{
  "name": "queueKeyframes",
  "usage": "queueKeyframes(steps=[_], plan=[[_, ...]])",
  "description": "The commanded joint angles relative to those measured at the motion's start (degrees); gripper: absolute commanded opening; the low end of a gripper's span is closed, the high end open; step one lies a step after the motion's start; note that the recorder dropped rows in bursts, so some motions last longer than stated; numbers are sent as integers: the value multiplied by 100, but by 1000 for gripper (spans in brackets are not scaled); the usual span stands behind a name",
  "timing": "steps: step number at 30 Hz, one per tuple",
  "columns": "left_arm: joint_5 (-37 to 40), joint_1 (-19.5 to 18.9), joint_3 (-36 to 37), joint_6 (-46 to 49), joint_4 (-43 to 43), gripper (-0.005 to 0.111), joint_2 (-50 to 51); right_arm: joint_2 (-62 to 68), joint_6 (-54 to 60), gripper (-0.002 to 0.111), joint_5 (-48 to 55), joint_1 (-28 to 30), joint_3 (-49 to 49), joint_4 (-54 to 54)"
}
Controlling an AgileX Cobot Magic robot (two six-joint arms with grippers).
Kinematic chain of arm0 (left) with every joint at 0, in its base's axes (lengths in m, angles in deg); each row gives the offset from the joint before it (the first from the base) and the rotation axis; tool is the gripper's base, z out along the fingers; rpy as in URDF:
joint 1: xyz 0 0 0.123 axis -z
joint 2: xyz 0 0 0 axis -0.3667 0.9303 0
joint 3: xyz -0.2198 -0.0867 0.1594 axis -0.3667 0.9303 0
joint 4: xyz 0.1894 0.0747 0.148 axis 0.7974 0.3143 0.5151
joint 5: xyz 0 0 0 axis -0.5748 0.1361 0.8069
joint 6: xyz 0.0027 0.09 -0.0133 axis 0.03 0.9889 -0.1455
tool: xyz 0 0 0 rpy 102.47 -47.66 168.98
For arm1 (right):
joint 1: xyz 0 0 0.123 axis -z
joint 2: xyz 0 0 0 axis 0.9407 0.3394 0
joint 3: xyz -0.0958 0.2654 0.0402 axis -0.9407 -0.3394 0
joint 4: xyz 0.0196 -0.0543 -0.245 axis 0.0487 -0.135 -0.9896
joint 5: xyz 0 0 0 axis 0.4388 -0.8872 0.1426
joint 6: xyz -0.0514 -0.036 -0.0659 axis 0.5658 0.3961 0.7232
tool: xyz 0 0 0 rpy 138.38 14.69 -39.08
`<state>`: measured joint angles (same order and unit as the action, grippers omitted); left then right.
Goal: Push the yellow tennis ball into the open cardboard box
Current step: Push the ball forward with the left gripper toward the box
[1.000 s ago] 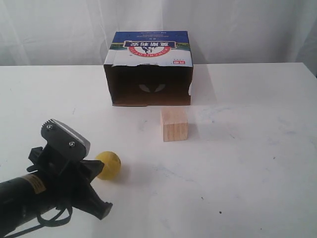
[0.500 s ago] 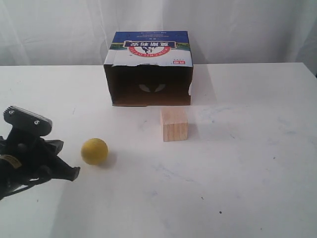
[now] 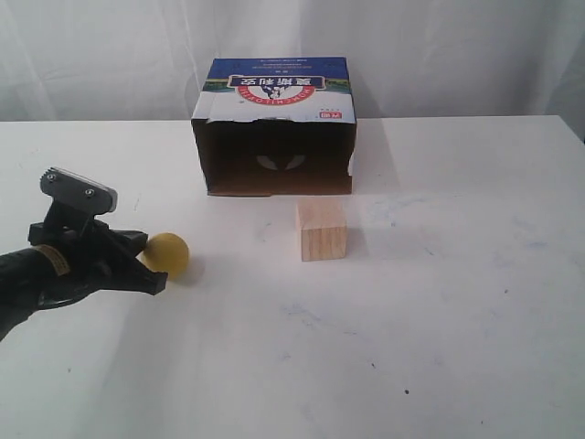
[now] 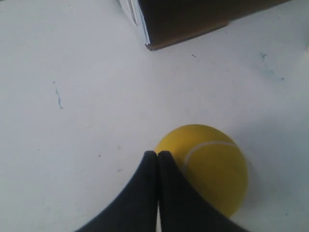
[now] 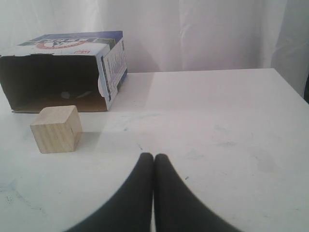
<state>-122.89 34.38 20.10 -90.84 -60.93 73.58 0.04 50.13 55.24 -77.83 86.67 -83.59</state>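
The yellow tennis ball [image 3: 165, 255] rests on the white table, left of centre. My left gripper [image 3: 143, 259] is shut, and its black fingertips press against the ball's left side. From the left wrist the ball [image 4: 207, 166] sits just beyond the closed gripper [image 4: 157, 153]. The open cardboard box [image 3: 274, 128] stands at the back, blue printed top up, its dark hollow front facing the table; one corner [image 4: 183, 21] shows in the left wrist view. My right gripper [image 5: 154, 156] is shut and empty over bare table; it does not show in the exterior view.
A pale wooden cube [image 3: 321, 230] stands in front of the box's right half, to the right of the ball; the right wrist also sees the cube [image 5: 56, 128] and the box [image 5: 63, 70]. A white curtain hangs behind the table.
My left arm swung from the front edge out left, then back in behind the ball. The ball rolled left and further back, toward the box side.
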Motion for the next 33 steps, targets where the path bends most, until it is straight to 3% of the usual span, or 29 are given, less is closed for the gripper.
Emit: queueKeyframes(steps=[1,27,33], plan=[[262,9,-129,-106,161,0,155,-37,11,0,-43,-25,-25,0],[-504,9,-139,-447,707,0,245,-37,11,0,-45,-25,-25,0],[-1243,9,-139,-488,644,0,154,-37,11,0,-45,-25,-25,0]])
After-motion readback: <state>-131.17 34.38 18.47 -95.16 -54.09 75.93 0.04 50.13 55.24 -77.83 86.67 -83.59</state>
